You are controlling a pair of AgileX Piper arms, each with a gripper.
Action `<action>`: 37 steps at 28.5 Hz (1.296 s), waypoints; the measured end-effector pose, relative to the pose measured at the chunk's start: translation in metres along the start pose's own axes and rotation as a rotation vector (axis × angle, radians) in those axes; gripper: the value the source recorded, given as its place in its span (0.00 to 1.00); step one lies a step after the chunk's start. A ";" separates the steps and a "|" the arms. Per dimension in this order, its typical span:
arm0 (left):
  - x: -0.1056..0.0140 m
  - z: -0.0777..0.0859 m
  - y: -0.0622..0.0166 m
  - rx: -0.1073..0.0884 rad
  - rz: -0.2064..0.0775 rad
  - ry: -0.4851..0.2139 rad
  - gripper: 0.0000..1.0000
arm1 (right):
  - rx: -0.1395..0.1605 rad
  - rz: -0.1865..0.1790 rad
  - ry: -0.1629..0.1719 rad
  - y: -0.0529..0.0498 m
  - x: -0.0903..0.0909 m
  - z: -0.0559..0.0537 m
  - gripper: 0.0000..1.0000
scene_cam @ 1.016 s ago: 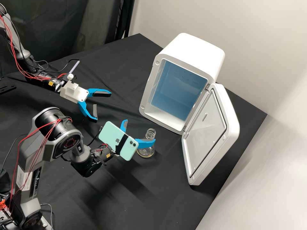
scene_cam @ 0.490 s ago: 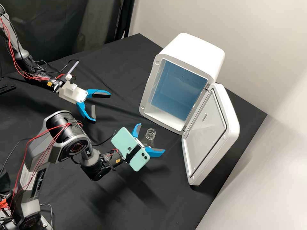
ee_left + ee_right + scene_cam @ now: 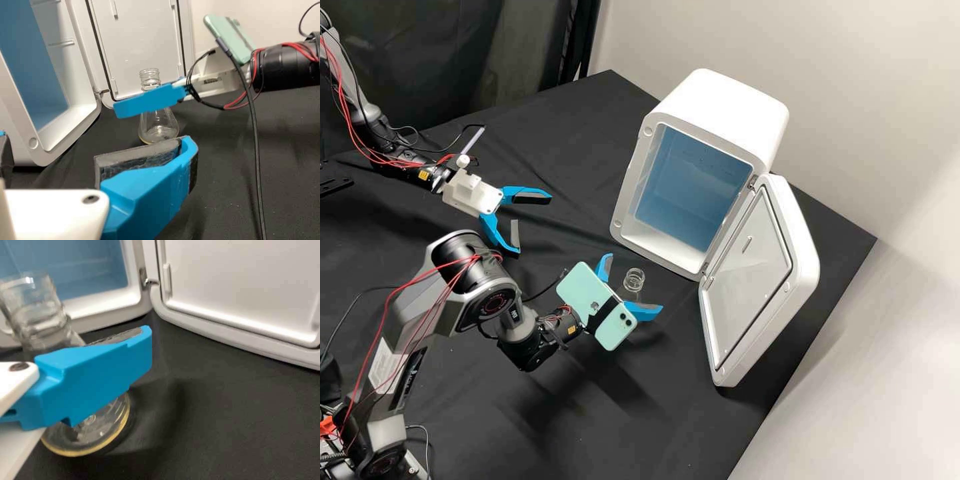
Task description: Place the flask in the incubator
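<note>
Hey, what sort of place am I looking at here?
Probably a robotics lab staged for lab work: a flask, an open incubator and two robot arms on a black bench.

The incubator stands on the tabletop near its far right edge, mouth facing the tabletop's middle, its door swung out along the right edge. The flask stands upright on the tabletop just before the mouth, between the right claw's two fingers. The left claw is left of the flask, well apart from it, toward the left edge.
</note>
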 end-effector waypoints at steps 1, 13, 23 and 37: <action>0.000 0.000 0.0000 0.000 0.000 0.000 1.00 | 0.000 -0.004 -0.005 -0.001 0.000 0.001 1.00; 0.000 0.000 0.0000 0.000 0.000 0.000 1.00 | -0.001 -0.014 -0.008 -0.003 0.001 0.003 1.00; 0.000 0.000 0.0000 0.000 0.000 0.000 1.00 | 0.006 -0.037 -0.068 -0.006 0.006 0.017 1.00; 0.000 0.001 -0.0003 0.012 -0.003 -0.015 1.00 | 0.007 -0.034 -0.072 -0.005 0.008 0.018 1.00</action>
